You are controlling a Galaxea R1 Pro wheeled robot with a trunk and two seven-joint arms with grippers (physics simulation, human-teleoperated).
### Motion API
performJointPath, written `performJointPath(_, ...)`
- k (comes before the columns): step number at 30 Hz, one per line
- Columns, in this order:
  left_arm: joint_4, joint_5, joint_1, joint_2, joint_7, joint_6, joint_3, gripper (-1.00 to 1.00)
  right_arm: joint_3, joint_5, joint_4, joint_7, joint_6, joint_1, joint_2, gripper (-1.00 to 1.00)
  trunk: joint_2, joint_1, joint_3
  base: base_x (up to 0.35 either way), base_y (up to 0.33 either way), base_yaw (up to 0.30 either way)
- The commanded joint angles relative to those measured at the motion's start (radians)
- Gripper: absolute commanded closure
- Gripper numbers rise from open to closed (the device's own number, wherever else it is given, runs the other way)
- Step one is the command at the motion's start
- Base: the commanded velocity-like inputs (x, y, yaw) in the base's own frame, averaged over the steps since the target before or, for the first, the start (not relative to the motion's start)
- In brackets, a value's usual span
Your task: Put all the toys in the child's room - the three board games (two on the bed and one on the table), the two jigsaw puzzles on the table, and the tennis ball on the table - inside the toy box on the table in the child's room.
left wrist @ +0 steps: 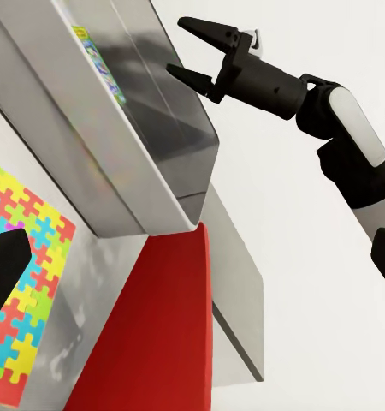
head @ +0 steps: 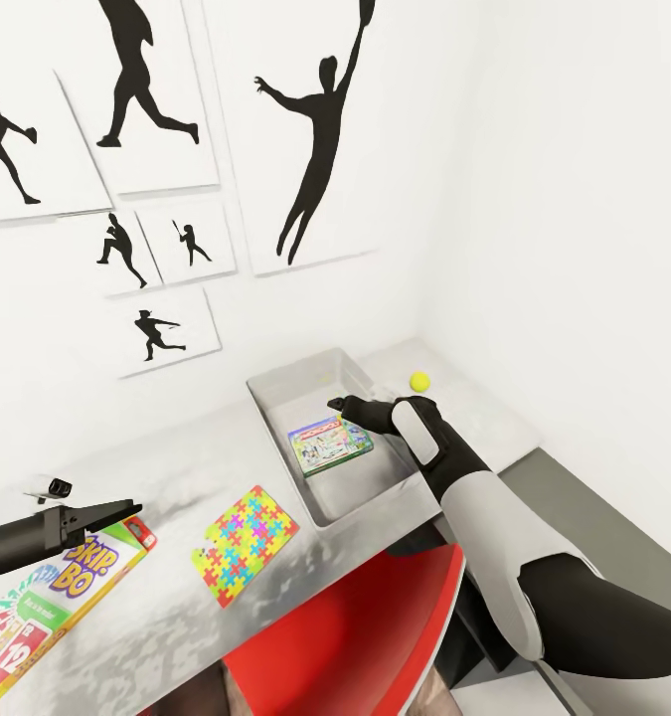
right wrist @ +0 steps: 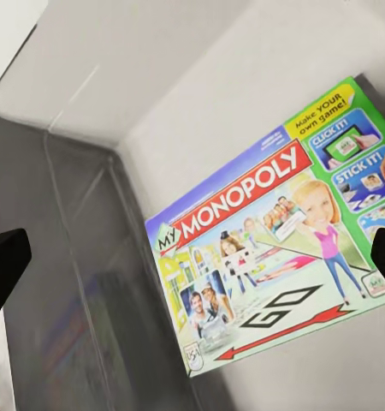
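The light grey toy box [head: 275, 418] stands on the white table [head: 176, 467]. In it lies a green-edged "My Monopoly" board game [head: 330, 445], flat on the floor of the toy box [right wrist: 158, 68]. My right gripper [head: 337, 403] hovers over the box, open and empty, with both fingers spread [left wrist: 175, 46] above the game [right wrist: 261, 248]. The tennis ball [head: 419, 380] rests on the table beyond the box. A jigsaw puzzle [head: 244, 544] lies left of the box. The Skip-Bo board game [head: 47, 607] sits at the near left, under my open left gripper [head: 126, 509].
A red chair [head: 355, 636] is pushed under the table's front edge below the toy box [left wrist: 115, 128]. A lower dark grey unit [head: 593, 517] adjoins the table on the right. White walls with black player silhouettes [head: 320, 149] close off the back and right.
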Motion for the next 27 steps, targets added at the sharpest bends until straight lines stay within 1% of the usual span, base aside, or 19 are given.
performJointPath(1,0.000,-0.001,-0.001,0.000,-0.004,0.011,0.000,-1.00,0.001,-0.007,-0.001,-0.007,0.003,-0.001,0.000,-1.00,-0.002,0.001,-0.002,0.000,0.000,0.000)
performJointPath(8,0.000,-0.001,-0.001,0.000,-0.004,0.010,0.000,-1.00,0.001,-0.007,-0.001,-0.007,0.002,-0.001,0.000,-1.00,-0.002,0.001,-0.001,-0.030,0.000,0.000)
performJointPath(18,0.000,-0.001,0.000,0.000,-0.004,0.009,0.000,-1.00,0.001,-0.007,-0.005,-0.007,0.002,-0.001,0.000,-1.00,-0.002,0.001,0.013,-0.200,0.000,0.000)
performJointPath(23,0.000,-0.002,-0.001,0.000,-0.004,0.009,0.000,-1.00,0.000,-0.008,-0.047,-0.007,0.004,-0.001,0.000,-1.00,-0.002,0.001,0.021,-0.194,0.000,0.000)
performJointPath(27,0.000,-0.002,0.000,0.000,-0.004,0.009,0.000,-1.00,0.001,-0.008,-0.086,-0.009,0.007,0.000,0.000,-1.00,-0.002,0.001,0.027,-0.077,0.000,0.000)
